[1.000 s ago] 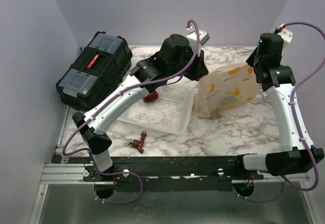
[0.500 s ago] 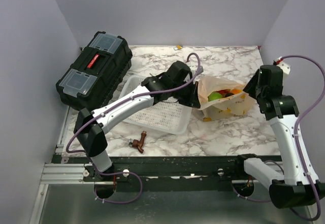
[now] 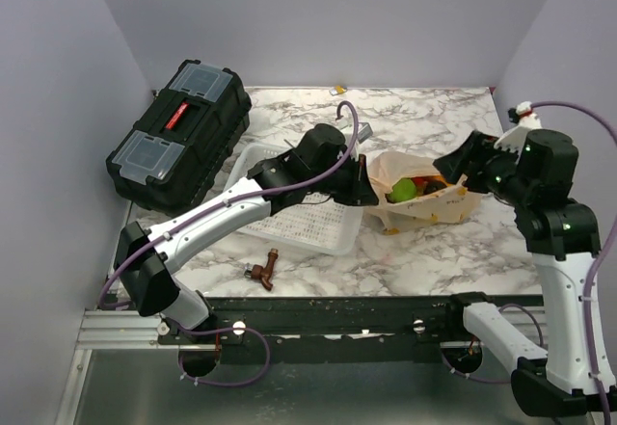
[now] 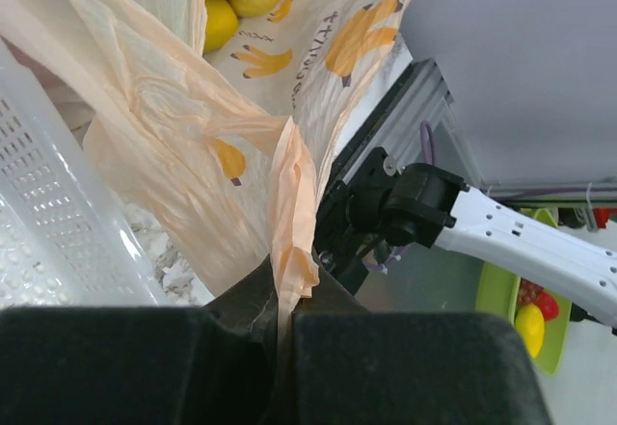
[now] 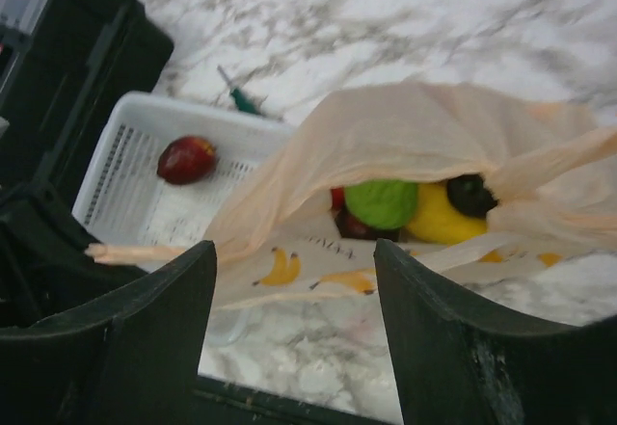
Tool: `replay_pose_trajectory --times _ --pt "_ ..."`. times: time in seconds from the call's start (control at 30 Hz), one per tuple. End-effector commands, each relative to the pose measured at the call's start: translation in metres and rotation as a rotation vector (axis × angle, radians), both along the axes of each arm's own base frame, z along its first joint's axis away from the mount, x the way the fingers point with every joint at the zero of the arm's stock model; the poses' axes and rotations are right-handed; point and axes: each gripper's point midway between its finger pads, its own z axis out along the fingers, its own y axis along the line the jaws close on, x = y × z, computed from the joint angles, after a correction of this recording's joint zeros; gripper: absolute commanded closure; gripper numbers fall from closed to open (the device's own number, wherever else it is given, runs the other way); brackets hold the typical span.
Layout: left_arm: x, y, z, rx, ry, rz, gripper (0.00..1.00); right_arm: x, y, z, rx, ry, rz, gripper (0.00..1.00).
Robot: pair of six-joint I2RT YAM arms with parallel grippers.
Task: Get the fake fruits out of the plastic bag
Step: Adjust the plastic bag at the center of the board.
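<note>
**A:** How does the left arm (image 3: 222,215) lie?

**B:** It reaches out low from its base and slants across the white basket (image 3: 323,245), with its wrist turned toward the bag (image 3: 429,211). The left jaws are pressed together, pinching a twisted fold of the bag's thin peach plastic. The rest of the bag spreads out just ahead of them.

**A:** And the right arm (image 3: 564,300)?

**B:** It stands tall at the right side. Its elbow is high and its wrist is bent back, so it points down at the bag's mouth. The right jaws are spread wide with nothing gripped between them. Whether a tip brushes the bag's far edge cannot be told.

**A:** Where are the fruits?

**B:** Most sit inside the bag on the tabletop (image 3: 434,256), straight ahead of the right jaws. A green fruit (image 5: 383,203), a yellow fruit (image 5: 439,218) and a dark fruit (image 5: 470,194) show in the opening, with something red tucked behind them. One red fruit (image 5: 187,159) lies in the basket, beyond the right jaws' left tip.
</note>
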Motion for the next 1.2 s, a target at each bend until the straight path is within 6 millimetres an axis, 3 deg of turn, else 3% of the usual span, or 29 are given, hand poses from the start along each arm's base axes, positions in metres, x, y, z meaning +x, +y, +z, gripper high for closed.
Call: replay_pose_trajectory --times 0.0,0.23,0.33,0.43,0.5,0.6,0.67,0.8,0.93,1.0,1.1,1.17 --pt "0.01 0.005 0.003 0.011 -0.025 0.107 1.0 -0.005 0.04 -0.058 0.144 0.2 0.183 0.38" --pt "0.013 0.009 -0.003 0.021 -0.009 0.172 1.0 -0.01 0.024 -0.165 0.218 0.431 -0.052 0.44" --pt "0.016 0.014 -0.001 0.014 -0.022 0.204 1.0 -0.019 0.006 -0.213 0.316 0.568 -0.338 0.46" --pt "0.018 0.024 -0.003 0.01 -0.035 0.251 1.0 -0.035 -0.003 -0.246 0.425 0.63 -0.545 0.47" --pt "0.016 0.03 -0.01 0.006 -0.032 0.271 1.0 -0.033 -0.014 -0.253 0.44 0.566 -0.613 0.48" --pt "0.008 0.034 -0.024 0.004 -0.013 0.255 1.0 -0.032 -0.034 -0.249 0.41 0.47 -0.698 0.48" --pt "0.003 0.035 -0.035 0.017 -0.001 0.24 1.0 -0.029 -0.035 -0.23 0.358 0.427 -0.642 0.48" --pt "-0.005 0.036 -0.05 0.01 0.013 0.216 1.0 -0.018 0.01 -0.161 0.311 0.307 -0.206 0.44" --pt "-0.011 0.031 -0.053 -0.007 0.005 0.188 1.0 -0.037 0.062 -0.119 0.363 0.28 0.189 0.43" --pt "-0.013 0.028 -0.054 -0.002 0.001 0.179 1.0 -0.038 0.072 -0.108 0.379 0.266 0.272 0.43" --pt "-0.016 0.025 -0.057 0.004 0.005 0.172 1.0 -0.021 0.068 -0.109 0.368 0.251 0.238 0.45" --pt "-0.018 0.024 -0.057 0.004 0.004 0.169 1.0 -0.007 0.063 -0.117 0.356 0.266 0.186 0.58"
